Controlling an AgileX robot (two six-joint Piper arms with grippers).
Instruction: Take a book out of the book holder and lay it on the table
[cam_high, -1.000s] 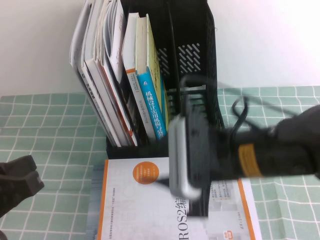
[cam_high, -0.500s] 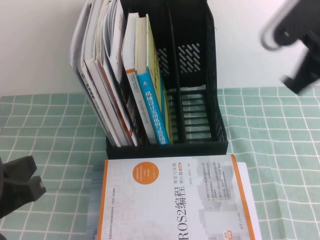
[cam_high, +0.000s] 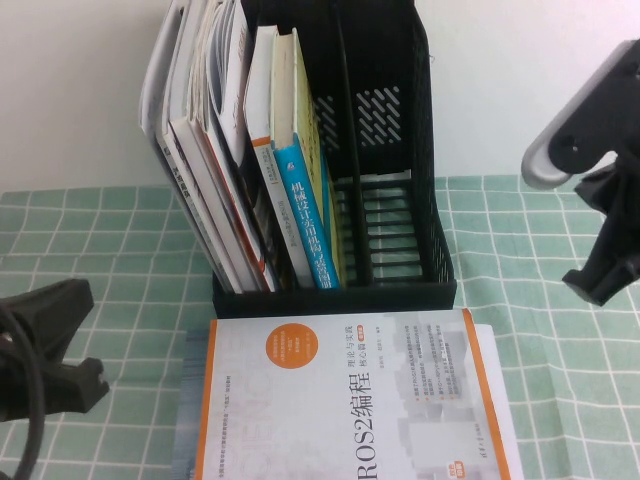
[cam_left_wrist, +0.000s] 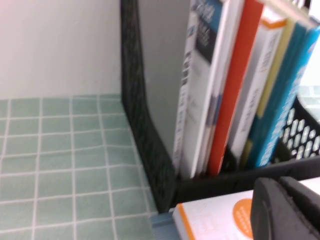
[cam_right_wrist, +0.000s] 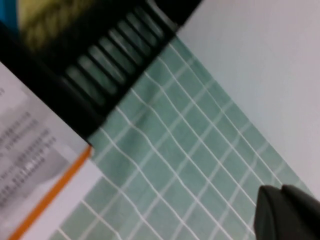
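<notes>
Three cameras, one shared corner

The high view looked down across the table at the book holder; both wrist views sat close, sharing its base and the book.

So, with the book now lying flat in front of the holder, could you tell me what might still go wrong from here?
1. The book runs off the near edge of the high view, so it may overhang the table and tip.
2. The left gripper is raised well clear of the book; a move down could nudge it.
3. The remaining books lean in the holder and could slump. The right gripper, shut, is raised well clear.
</notes>
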